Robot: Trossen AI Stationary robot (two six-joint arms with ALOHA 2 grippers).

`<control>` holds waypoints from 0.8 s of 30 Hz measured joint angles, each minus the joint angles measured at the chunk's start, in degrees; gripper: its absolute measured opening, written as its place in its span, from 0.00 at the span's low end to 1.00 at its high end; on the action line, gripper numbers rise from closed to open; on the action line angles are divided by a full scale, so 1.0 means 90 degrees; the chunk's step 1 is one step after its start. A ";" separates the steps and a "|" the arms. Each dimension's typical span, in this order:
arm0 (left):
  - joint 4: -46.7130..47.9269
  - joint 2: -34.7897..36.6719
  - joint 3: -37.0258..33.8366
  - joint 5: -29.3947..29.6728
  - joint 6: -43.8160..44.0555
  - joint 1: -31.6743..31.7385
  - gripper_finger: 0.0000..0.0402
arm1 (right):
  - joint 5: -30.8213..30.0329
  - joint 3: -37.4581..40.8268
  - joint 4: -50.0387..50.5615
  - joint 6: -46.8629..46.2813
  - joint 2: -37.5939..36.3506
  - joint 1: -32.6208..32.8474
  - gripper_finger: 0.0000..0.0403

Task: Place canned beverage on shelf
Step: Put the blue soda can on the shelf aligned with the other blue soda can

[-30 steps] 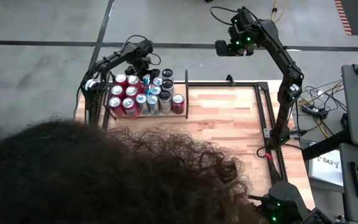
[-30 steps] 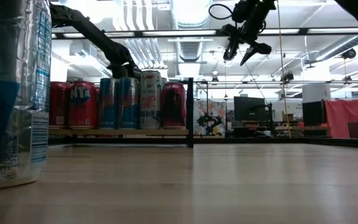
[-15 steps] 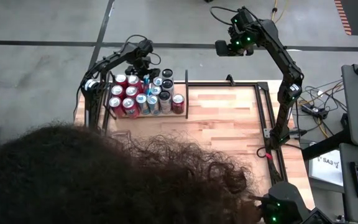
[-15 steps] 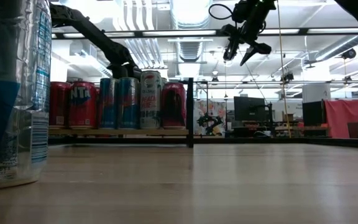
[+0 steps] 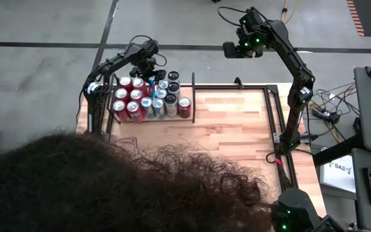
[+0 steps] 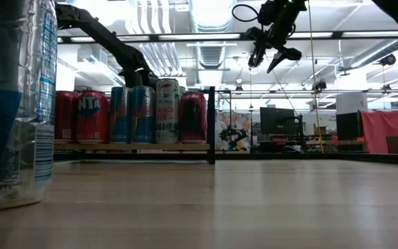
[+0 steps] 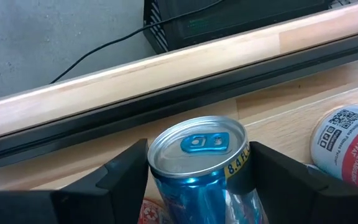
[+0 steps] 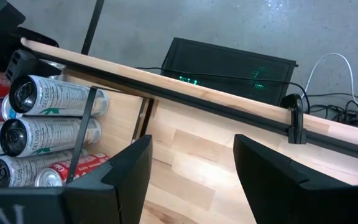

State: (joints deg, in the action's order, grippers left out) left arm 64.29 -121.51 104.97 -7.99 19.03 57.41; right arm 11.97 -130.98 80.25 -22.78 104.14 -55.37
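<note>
you're closing on the blue can [image 7: 199, 163]
left fingers [image 7: 129, 177] narrowing around it on the shelf [image 5: 116, 123]; right fingers [image 8: 263, 168] hanging apart, empty.

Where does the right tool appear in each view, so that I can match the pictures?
High view: right tool near the top, right of centre, beyond the table edge.
Low view: top, right of centre, open, in the air.
Right wrist view: its own fingers flank the bottom.
Left wrist view: not in it; the left tool grips a blue can.
Shared landmark: the cans.
</note>
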 joint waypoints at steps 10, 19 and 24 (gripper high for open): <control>-0.0005 0.0136 0.0007 0.0000 -0.0005 0.0000 0.59 | 0.0002 0.0000 0.0000 0.0007 0.0000 0.0000 0.53; -0.0005 0.0291 0.0012 -0.0002 -0.0008 0.0000 0.58 | 0.0002 0.0000 0.0000 0.0010 0.0000 0.0000 0.53; 0.0003 0.0314 0.0012 -0.0002 -0.0057 0.0000 0.58 | 0.0002 0.0000 0.0000 0.0031 0.0000 0.0000 0.53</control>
State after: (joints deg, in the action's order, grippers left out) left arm 64.32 -118.68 105.08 -8.01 18.52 57.41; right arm 11.99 -130.98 80.25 -22.50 104.14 -55.37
